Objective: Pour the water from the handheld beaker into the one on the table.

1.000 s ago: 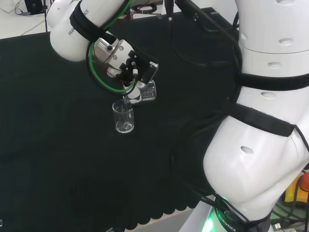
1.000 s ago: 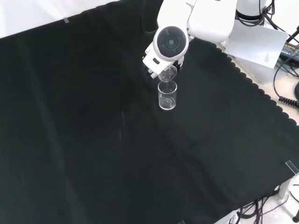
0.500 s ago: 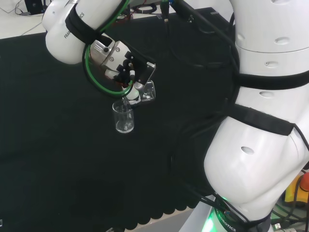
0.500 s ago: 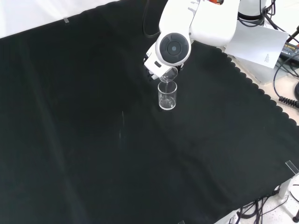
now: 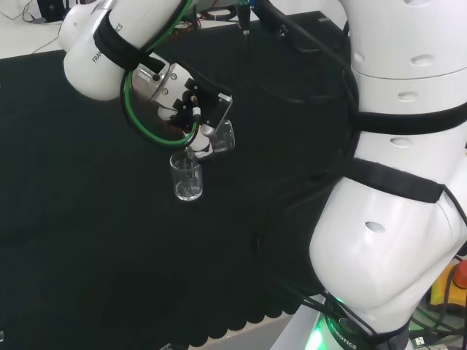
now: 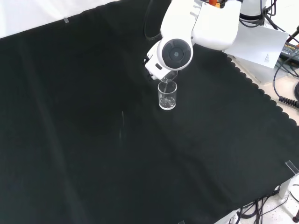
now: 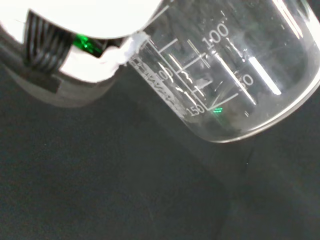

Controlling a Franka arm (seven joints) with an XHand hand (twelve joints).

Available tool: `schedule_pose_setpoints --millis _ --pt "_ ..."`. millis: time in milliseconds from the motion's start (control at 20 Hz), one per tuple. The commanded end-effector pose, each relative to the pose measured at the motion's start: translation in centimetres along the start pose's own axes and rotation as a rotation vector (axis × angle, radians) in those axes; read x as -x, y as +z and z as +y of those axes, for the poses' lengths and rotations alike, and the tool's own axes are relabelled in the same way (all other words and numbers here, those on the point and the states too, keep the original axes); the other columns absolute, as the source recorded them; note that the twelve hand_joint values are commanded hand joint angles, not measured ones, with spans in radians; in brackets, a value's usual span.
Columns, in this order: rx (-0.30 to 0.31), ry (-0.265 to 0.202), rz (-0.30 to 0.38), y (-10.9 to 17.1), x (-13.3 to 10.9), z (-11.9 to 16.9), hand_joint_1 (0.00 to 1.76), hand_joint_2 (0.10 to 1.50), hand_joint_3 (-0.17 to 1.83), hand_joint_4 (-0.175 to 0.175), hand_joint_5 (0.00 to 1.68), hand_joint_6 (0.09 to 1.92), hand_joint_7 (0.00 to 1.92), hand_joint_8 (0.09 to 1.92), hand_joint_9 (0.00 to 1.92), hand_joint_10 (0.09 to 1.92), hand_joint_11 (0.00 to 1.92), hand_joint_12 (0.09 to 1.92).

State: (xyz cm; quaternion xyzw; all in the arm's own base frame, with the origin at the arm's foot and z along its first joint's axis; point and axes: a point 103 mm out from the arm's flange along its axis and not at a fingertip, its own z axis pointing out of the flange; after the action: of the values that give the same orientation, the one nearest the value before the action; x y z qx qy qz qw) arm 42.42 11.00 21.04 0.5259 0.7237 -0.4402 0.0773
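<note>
Tilting further than a second before, the hand (image 5: 191,109) in the head view had its fingers curled round the held beaker (image 5: 223,136), whose lip now sat right over the rim of the beaker on the cloth (image 5: 187,177), so the pour looked well under way. From the front, the standing beaker (image 6: 167,95) sat just below the arm's round grey cap, unmoved. At the wrist, the tipped beaker (image 7: 235,75) lay against the white fingers (image 7: 100,55), seemingly almost drained.
</note>
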Motion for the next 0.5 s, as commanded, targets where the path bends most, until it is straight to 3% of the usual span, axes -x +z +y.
schedule_pose_setpoints --millis 50,500 --pt "-0.026 0.005 -0.014 -0.15 -0.06 0.03 1.15 0.62 0.80 0.020 1.20 0.87 1.46 0.84 1.56 0.62 1.39 0.69" --pt "-0.054 0.011 -0.033 -0.31 -0.11 0.10 1.15 0.62 0.79 0.021 1.20 0.87 1.46 0.84 1.56 0.62 1.39 0.69"
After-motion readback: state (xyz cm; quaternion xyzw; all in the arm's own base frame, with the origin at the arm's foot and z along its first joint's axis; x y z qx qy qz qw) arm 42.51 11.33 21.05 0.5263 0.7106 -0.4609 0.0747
